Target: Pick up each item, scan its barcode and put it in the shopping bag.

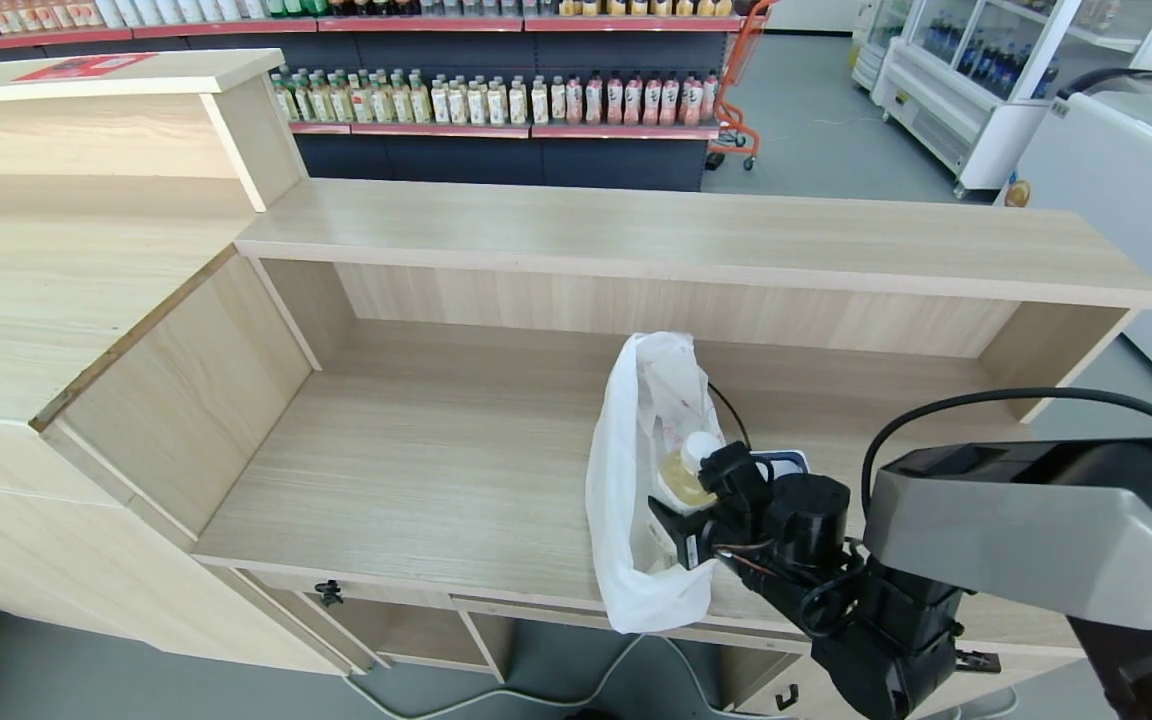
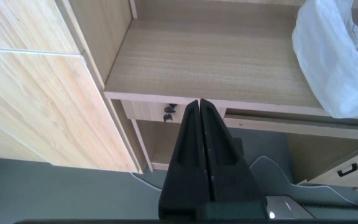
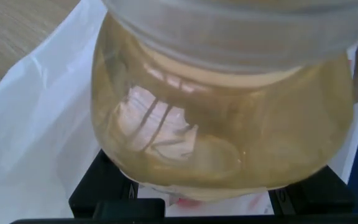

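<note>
Bottle [image 1: 686, 472] of pale yellow drink, closed by a white cap [image 1: 701, 447], is pinched by its sides in the right gripper [image 1: 704, 500], with the cap toward 12 o'clock in the head view. It is held at the mouth of the white plastic shopping bag [image 1: 624, 490], on the bag's 3 o'clock side; whether it touches the plastic cannot be told. In the right wrist view the bottle [image 3: 222, 118] is seen close up, with the bag [image 3: 30, 137] behind it. The bag is stood on the wooden counter [image 1: 416, 470], at about 5 o'clock from the middle of the head view, its lower fold hung over the near edge. A white device [image 1: 786, 462] with a blue rim is placed just beside the bag at its 3 o'clock. The left gripper [image 2: 199, 104] is pressed together with nothing between its fingers, and is pointed toward the counter's [image 2: 210, 62] near edge, well apart from the bag [image 2: 328, 56]. At 12 o'clock behind the counter, shelves [image 1: 496, 100] of bottled drinks are ranged
</note>
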Robot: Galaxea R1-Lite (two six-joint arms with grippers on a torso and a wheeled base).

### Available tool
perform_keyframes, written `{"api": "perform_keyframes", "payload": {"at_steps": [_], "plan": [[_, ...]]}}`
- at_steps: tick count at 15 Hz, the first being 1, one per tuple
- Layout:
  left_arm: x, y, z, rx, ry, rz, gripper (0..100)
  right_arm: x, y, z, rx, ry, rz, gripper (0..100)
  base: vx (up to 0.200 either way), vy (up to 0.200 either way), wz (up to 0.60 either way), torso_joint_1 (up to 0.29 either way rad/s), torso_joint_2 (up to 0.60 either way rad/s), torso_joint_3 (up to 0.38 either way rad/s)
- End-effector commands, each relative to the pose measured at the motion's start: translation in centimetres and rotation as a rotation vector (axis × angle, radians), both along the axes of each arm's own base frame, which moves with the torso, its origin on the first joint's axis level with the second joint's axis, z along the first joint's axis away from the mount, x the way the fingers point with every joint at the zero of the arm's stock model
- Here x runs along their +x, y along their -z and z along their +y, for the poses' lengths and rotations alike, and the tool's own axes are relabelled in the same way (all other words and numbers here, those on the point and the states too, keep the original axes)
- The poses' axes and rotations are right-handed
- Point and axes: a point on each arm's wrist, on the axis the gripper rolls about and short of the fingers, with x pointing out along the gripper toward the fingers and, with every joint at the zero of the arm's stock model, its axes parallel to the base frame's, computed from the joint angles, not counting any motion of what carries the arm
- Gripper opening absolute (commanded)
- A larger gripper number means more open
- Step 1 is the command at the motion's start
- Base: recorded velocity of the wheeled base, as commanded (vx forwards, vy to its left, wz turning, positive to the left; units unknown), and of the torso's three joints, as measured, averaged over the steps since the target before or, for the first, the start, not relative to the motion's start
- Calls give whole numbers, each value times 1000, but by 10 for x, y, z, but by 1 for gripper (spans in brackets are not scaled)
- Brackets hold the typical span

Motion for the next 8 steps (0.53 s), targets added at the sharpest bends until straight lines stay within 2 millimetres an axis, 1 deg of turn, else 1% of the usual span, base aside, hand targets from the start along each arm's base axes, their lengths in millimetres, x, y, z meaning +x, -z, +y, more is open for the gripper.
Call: {"api": "perform_keyframes", "payload": {"at_steps": [1, 8], "plan": [[0, 0, 0, 0, 0, 2, 0, 0, 14, 2, -16, -4, 28, 0, 0, 0, 0, 0, 0, 0], [0, 0, 0, 0, 0, 0, 0, 2, 30, 2, -49, 1, 46, 0, 0, 0, 0, 0, 0, 0]]}}
